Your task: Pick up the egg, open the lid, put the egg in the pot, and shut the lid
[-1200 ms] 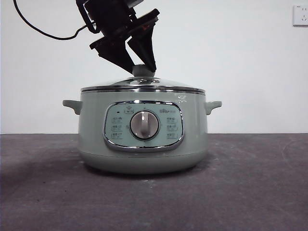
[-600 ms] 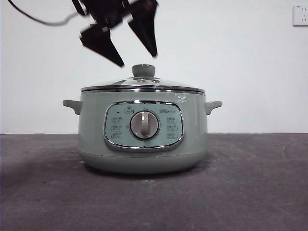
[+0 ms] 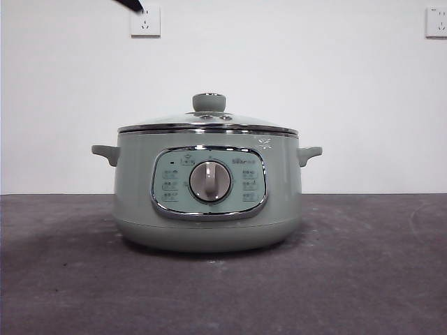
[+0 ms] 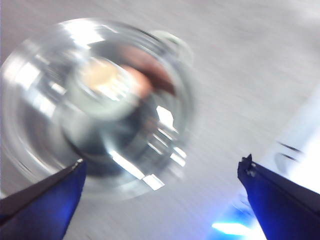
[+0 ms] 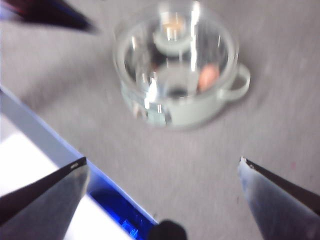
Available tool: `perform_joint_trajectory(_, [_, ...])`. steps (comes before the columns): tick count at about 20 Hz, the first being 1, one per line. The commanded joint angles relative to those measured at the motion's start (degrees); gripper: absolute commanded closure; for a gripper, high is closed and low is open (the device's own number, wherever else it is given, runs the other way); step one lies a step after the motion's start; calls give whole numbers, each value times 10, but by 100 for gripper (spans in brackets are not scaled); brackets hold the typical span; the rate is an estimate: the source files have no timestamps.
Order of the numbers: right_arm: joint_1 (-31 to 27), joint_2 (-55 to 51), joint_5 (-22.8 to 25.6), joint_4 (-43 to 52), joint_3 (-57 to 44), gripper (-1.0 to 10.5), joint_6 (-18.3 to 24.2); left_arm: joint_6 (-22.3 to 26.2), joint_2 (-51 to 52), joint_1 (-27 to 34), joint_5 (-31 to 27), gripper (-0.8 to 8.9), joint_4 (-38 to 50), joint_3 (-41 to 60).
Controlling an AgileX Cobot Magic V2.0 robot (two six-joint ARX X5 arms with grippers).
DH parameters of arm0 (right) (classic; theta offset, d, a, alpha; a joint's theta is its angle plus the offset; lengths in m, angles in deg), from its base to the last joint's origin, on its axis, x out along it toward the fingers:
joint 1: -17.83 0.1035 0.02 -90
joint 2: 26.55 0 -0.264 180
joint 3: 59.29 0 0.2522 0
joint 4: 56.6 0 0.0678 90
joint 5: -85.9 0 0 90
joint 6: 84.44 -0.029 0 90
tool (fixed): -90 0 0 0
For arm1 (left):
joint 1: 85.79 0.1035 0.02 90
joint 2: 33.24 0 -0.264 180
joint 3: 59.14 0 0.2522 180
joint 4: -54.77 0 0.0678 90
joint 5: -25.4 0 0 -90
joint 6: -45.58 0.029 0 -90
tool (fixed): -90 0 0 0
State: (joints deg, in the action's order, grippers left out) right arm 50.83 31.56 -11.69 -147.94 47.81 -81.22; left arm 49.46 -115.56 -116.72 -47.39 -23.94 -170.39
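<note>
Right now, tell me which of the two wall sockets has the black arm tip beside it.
The wall socket above the pot's left side; the black tip touches its top corner. The far-right socket has nothing near it.

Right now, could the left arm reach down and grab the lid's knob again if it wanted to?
Probably yes. The left gripper hangs above the lid with fingers spread wide, and nothing lies between them. The knob stands free on top of the pot; the right gripper waits off to the side.

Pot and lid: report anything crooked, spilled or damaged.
Nothing stands out. The lid sits level and closed on the pot, the egg shows inside through the glass, and both end effectors are clear of it.
</note>
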Motion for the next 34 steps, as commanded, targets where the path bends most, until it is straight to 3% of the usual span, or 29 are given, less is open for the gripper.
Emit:
perform_joint_trajectory(1, [1,9,-25,-10,-2,462,-9,2,35,-2,17,302,-44,-2])
perform_joint_trajectory(2, [1,11,-45,-10,-2,560,-8,2,51,-2,23,400,-63,-2])
perform_joint_trajectory(4, [1,16,-74,-10,-2,890,-8,5,77,-2,39,746,-88,-2])
perform_joint_trajectory(5, [1,19,-75,-10,-2,957,-8,7,89,-2,43,816,-97,-2])
perform_joint_trajectory(18, [1,10,-73,-10,-2,946,-18,7,127,-2,39,817,-116,-2])
perform_joint_trajectory(26, [1,10,-73,-10,-2,946,-18,23,127,-2,36,817,-82,-2])
perform_joint_trajectory(28, [1,10,-72,-10,-2,946,-18,38,127,3,33,817,-43,-2])
perform_joint_trajectory(30, [1,10,-73,-10,-2,946,-18,85,138,28,23,817,45,-1])
perform_joint_trajectory(34, [1,9,-72,-10,-2,946,-18,108,217,106,24,817,272,65])
